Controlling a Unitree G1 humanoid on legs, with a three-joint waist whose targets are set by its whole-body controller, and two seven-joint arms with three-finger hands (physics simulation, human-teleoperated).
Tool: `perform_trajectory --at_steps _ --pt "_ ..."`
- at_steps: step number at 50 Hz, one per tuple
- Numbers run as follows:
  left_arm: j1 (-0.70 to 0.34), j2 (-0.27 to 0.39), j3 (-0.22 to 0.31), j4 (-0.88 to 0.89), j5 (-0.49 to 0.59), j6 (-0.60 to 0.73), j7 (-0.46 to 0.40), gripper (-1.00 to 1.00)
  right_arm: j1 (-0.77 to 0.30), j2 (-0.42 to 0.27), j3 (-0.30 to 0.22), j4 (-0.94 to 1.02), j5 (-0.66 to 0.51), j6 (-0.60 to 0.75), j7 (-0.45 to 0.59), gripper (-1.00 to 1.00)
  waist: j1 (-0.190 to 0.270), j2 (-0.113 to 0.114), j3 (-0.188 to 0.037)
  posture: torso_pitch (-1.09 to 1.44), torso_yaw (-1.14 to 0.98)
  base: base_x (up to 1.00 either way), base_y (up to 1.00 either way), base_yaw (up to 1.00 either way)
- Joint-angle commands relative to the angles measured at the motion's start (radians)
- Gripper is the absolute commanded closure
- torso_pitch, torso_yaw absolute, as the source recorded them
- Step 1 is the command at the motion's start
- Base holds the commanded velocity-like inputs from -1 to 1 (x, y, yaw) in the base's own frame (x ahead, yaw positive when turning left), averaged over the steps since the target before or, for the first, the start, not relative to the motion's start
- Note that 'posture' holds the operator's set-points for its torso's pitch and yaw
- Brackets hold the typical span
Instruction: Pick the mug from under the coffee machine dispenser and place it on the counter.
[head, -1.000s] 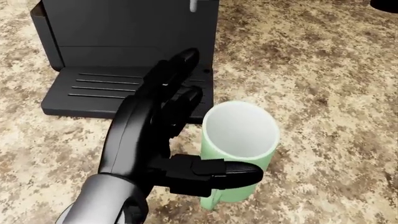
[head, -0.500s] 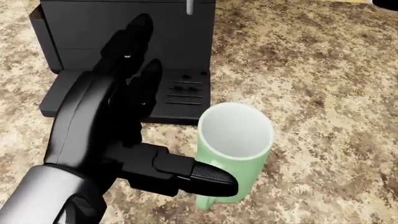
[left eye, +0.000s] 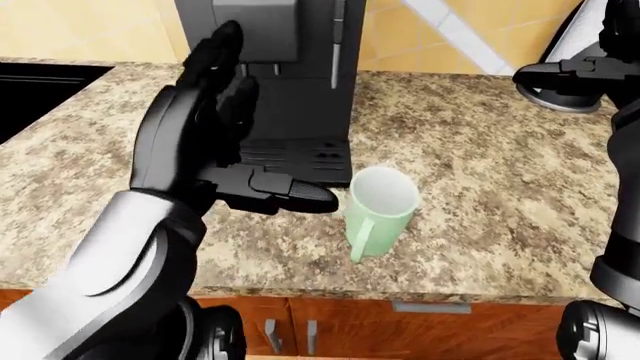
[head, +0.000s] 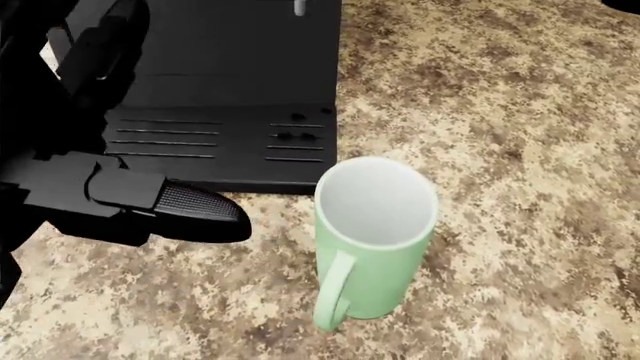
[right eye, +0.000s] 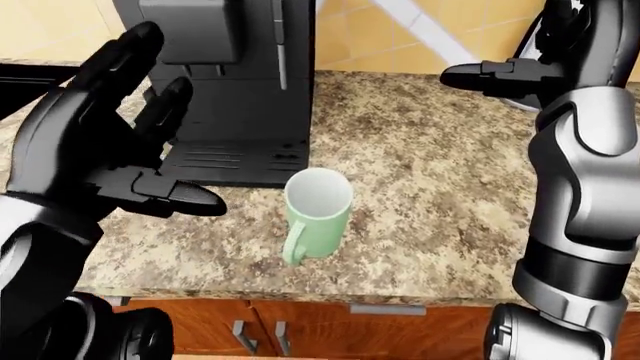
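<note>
The green mug (head: 373, 240) stands upright on the speckled stone surface (head: 520, 150), lower centre of the head view, just below and to the right of the coffee machine's drip tray (head: 215, 146). Its handle points toward the bottom edge of the frame. It is clear of the dispenser and touches nothing but the surface, so the placing looks done.

The left hand (left eye: 215, 142) hangs at left of centre in the left-eye view with its fingers spread wide and upright and its thumb (head: 185, 206) jutting rightward toward the mug; a clear gap of bare surface lies between thumb tip and mug wall. That open, lifted posture suits a release: nothing is gripped.

The right hand (right eye: 505, 75) sits high at the upper right of the right-eye view, well apart from the mug, fingers extended and empty; it seems parked out of the way.

The coffee machine (left eye: 290, 82) fills the upper centre, its tray bare of any cup.
</note>
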Motion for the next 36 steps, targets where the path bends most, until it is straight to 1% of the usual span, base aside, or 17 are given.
perform_trajectory --at_steps 1,5,6,7,8,10,11,12,13,15,17,22,27,36 --pt "-0.047 0.02 0.031 -0.008 -0.165 0.0 0.077 -1.0 -0.032 -0.021 -0.015 -0.027 0.0 -0.024 -0.001 -1.0 -0.001 -0.003 -0.026 0.0 0.0 0.0 0.0 0.0" --pt "-0.096 0.103 0.106 0.049 -0.419 0.0 0.243 -1.0 -0.036 -0.023 -0.014 -0.027 0.002 -0.021 -0.003 -1.0 -0.004 0.004 -0.024 0.0 0.0 0.0 0.0 0.0" --pt "-0.103 0.136 0.114 0.069 -0.477 -0.014 0.285 -1.0 -0.037 -0.024 -0.015 -0.026 0.002 -0.021 -0.003 -1.0 -0.005 0.005 -0.023 0.0 0.0 0.0 0.0 0.0" --pt "-0.104 0.187 0.115 0.096 -0.545 -0.047 0.331 -1.0 -0.038 -0.026 -0.015 -0.025 0.002 -0.02 -0.003 -1.0 -0.005 0.008 -0.023 0.0 0.0 0.0 0.0 0.0" --pt "-0.095 0.243 0.099 0.12 -0.623 -0.1 0.392 -1.0 -0.038 -0.026 -0.015 -0.025 0.002 -0.02 -0.003 -1.0 -0.006 0.011 -0.023 0.0 0.0 0.0 0.0 0.0" --pt "-0.09 0.408 0.049 0.179 -0.774 -0.249 0.499 -1.0 -0.038 -0.024 -0.013 -0.024 0.002 -0.022 -0.004 -1.0 -0.009 0.017 -0.023 0.0 0.0 0.0 0.0 0.0" --pt "-0.089 0.487 0.023 0.199 -0.82 -0.322 0.522 -1.0 -0.039 -0.025 -0.013 -0.023 0.002 -0.023 -0.003 -1.0 -0.01 0.02 -0.024 0.0 0.0 0.0 0.0 0.0" --pt "-0.083 0.548 0.001 0.211 -0.845 -0.381 0.527 -1.0 -0.042 -0.026 -0.013 -0.02 0.002 -0.023 -0.003 -1.0 -0.011 0.022 -0.024 0.0 0.0 0.0 0.0 0.0" --pt "-0.074 0.59 -0.016 0.216 -0.861 -0.428 0.53 -1.0 -0.043 -0.027 -0.013 -0.018 0.002 -0.023 -0.003 -1.0 -0.012 0.024 -0.023 0.0 0.0 0.0 0.0 0.0" --pt "-0.061 0.661 -0.025 0.236 -0.836 -0.49 0.494 -1.0 -0.043 -0.028 -0.012 -0.015 0.001 -0.026 -0.002 -1.0 -0.013 0.027 -0.02 0.0 0.0 0.0 0.0 0.0" --pt "-0.053 0.708 -0.025 0.25 -0.833 -0.526 0.472 -1.0 -0.043 -0.028 -0.013 -0.015 0.001 -0.027 -0.002 -1.0 -0.012 0.032 -0.019 0.0 0.0 0.0 0.0 0.0" --pt "-0.058 0.797 -0.013 0.3 -0.802 -0.57 0.41 -1.0 -0.044 -0.029 -0.012 -0.015 0.0 -0.026 -0.001 -1.0 -0.012 0.042 -0.018 0.0 0.0 0.0 0.0 0.0" --pt "-0.056 0.85 0.001 0.334 -0.767 -0.591 0.358 -1.0 -0.044 -0.03 -0.012 -0.014 -0.002 -0.028 0.001 -1.0 -0.014 0.047 -0.015 0.0 0.0 0.0 0.0 0.0" --pt "-0.048 0.949 0.038 0.427 -0.65 -0.63 0.228 -1.0 -0.045 -0.029 -0.011 -0.017 -0.002 -0.026 0.001 -1.0 -0.018 0.052 -0.013 0.0 0.0 0.0 0.0 0.0"
